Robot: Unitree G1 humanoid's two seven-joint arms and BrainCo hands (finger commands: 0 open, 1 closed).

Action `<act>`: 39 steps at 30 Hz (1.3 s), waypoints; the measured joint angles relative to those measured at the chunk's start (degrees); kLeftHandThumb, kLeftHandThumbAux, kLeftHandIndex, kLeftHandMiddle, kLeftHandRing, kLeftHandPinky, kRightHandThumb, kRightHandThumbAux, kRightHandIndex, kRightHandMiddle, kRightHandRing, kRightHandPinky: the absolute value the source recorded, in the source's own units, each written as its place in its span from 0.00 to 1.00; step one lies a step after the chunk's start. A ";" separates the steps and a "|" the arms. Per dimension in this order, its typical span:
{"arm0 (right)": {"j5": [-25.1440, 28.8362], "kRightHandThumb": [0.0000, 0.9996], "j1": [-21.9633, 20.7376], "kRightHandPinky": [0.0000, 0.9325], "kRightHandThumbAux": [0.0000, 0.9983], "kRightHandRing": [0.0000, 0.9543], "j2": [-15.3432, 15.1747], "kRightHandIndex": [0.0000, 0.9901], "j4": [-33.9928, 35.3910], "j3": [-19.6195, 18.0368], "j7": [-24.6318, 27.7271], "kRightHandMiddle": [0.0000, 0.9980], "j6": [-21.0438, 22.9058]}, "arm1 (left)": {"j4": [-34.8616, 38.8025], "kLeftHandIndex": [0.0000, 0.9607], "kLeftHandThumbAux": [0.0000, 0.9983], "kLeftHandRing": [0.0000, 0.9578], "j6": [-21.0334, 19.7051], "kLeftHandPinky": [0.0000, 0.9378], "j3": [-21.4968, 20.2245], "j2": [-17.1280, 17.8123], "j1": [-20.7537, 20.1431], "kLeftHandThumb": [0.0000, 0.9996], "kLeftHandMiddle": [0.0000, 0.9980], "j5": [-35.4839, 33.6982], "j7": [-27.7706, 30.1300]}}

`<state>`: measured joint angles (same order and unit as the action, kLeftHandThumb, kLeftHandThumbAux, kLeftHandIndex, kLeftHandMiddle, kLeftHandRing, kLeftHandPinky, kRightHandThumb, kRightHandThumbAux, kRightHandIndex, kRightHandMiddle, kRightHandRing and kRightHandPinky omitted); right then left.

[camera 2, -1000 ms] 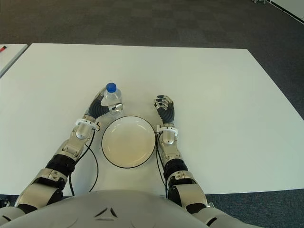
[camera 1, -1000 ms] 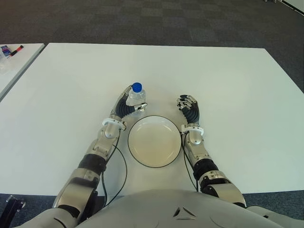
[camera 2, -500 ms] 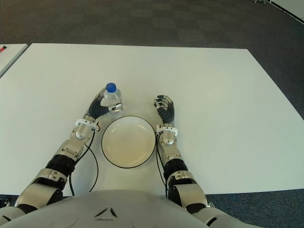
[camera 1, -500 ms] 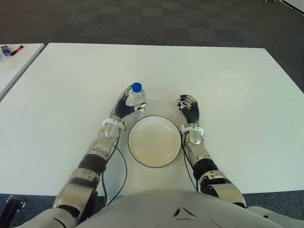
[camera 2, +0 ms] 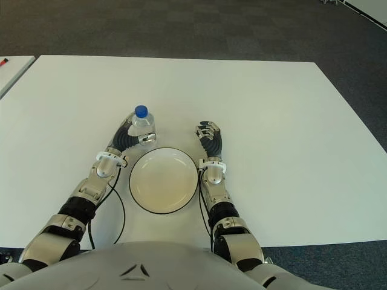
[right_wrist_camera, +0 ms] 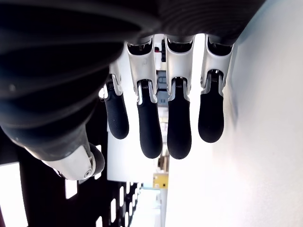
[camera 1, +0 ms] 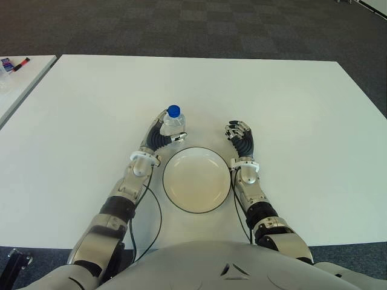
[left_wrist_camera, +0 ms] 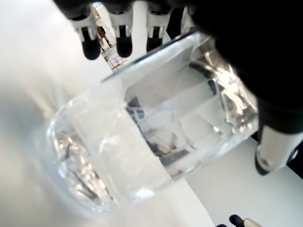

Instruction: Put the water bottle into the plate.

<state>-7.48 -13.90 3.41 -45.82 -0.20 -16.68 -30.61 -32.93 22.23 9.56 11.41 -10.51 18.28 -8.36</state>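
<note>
Left eye view, item one: water bottle [camera 1: 173, 121], upright on the bench [camera 1: 290, 103], long axis vertical, between the open fingers and thumb of your left hand [camera 1: 161, 134]. The plate [camera 1: 196, 180] lies just behind and inward of that hand. Your right hand [camera 1: 240, 138], fingers loosely curled and holding nothing, shows beside the plate's right rim. Versus one second ago: no visible change.

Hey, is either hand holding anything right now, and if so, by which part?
The left hand is open around the water bottle's clear body, below the blue cap, not gripping it yet. The right hand holds nothing.
</note>
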 measured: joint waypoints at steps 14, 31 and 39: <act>0.06 0.94 -0.19 0.57 0.67 0.54 0.01 0.36 -0.36 -0.14 0.22 0.49 -0.25 | -5.22 0.00 0.63 0.00 -0.28 0.02 0.47 0.20 -2.32 0.00 0.00 2.07 -1.29; 0.62 0.94 -0.17 0.57 0.67 0.54 0.01 0.36 -0.37 -0.26 0.76 0.49 -0.52 | -7.16 0.00 0.63 0.00 -0.10 0.04 0.86 0.55 -2.48 0.00 0.00 4.52 -3.83; 0.60 0.94 -0.17 0.57 0.67 0.54 0.01 0.37 -0.38 -0.26 0.71 0.49 -0.55 | -7.74 0.00 0.64 0.01 -0.13 0.05 1.15 0.82 -2.77 0.00 0.00 5.43 -4.12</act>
<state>-6.88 -14.07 3.42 -46.19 -0.46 -15.97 -31.16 -40.67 22.09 10.71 12.23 -13.28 23.71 -12.47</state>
